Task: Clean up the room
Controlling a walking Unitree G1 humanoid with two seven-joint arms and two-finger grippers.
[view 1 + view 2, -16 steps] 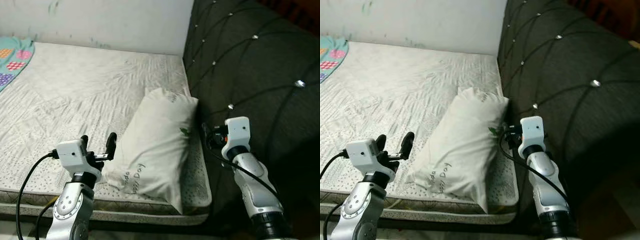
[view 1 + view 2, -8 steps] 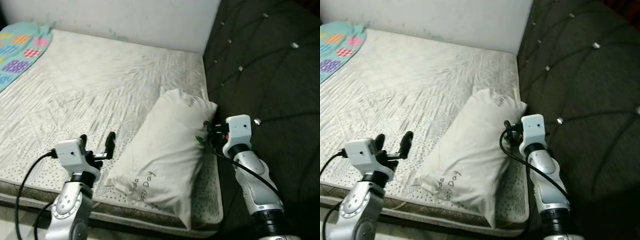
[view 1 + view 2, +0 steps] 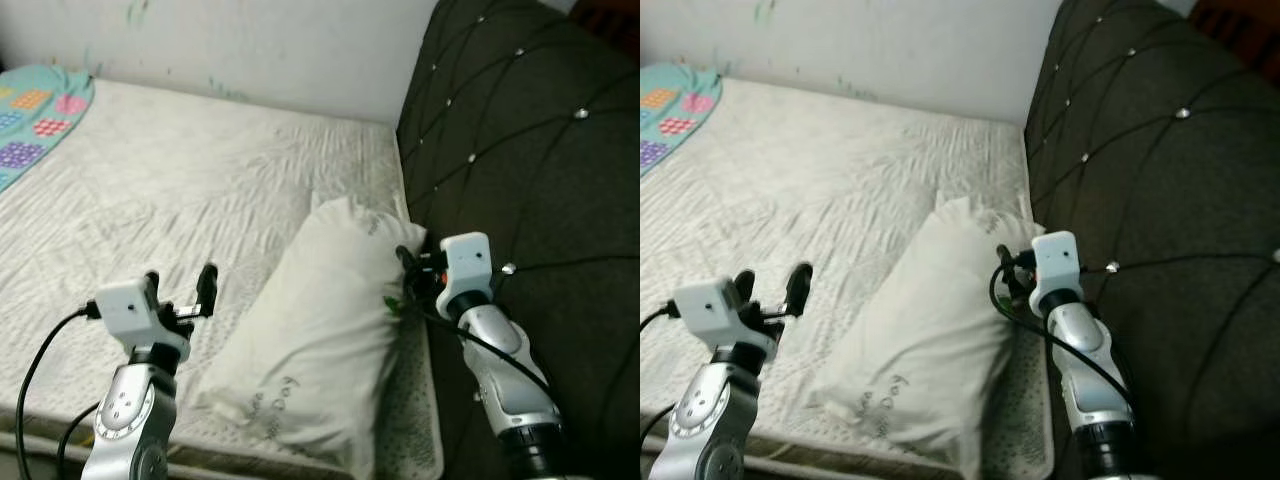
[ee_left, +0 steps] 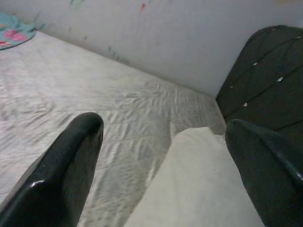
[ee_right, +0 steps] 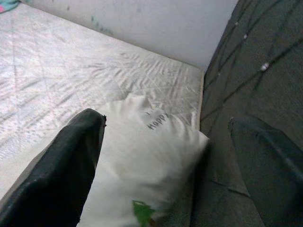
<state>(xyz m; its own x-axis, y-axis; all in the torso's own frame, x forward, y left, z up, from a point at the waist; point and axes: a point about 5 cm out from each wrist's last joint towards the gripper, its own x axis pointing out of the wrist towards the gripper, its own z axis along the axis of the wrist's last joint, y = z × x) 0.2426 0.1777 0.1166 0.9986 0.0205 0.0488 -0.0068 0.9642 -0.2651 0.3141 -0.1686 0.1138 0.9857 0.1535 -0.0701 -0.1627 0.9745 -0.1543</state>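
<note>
a white pillow [image 3: 325,335] lies lengthwise on the bed [image 3: 150,190] near its front edge, one end up by the dark tufted headboard [image 3: 520,130], its printed end toward the bed's front. the left claw [image 3: 180,290] hovers over the mattress just beside the pillow's left flank, fingers spread, pinching nothing. the right claw [image 3: 410,275] sits at the pillow's upper right corner, in the gap between pillow and headboard, fingers spread with the pillow corner near one finger [image 5: 71,170]. a teal patterned blanket [image 3: 35,110] lies at the far left of the bed, well apart. a pale wall [image 3: 250,40] stands behind the bed
</note>
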